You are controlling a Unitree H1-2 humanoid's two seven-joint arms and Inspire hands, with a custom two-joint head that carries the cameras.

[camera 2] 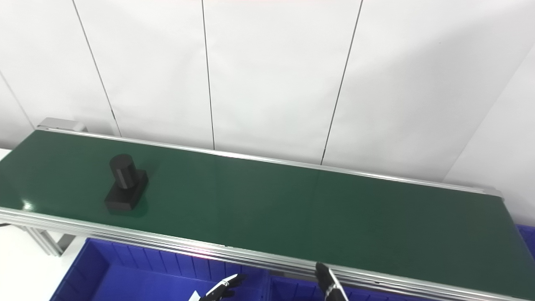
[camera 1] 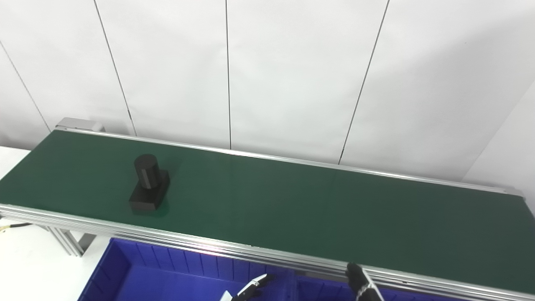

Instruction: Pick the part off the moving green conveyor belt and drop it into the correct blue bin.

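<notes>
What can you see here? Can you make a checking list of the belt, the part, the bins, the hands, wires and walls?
Surface: green belt, bare but for one part.
Job's things: black part, a cylinder on a block, upright on the belt's left end; blue bin below the near rail.
Clutter: nothing seen.
Hands: left hand and right hand, only fingertips showing, holding nothing.
Cables: one cable at the left edge.
Surroundings: white wall panels.

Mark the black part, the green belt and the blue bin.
black part [camera 1: 147, 169], left eye view, on its upright cylinder
green conveyor belt [camera 1: 313, 200], left eye view, bare middle of the belt
blue bin [camera 2: 104, 261], right eye view, inner back wall
</notes>
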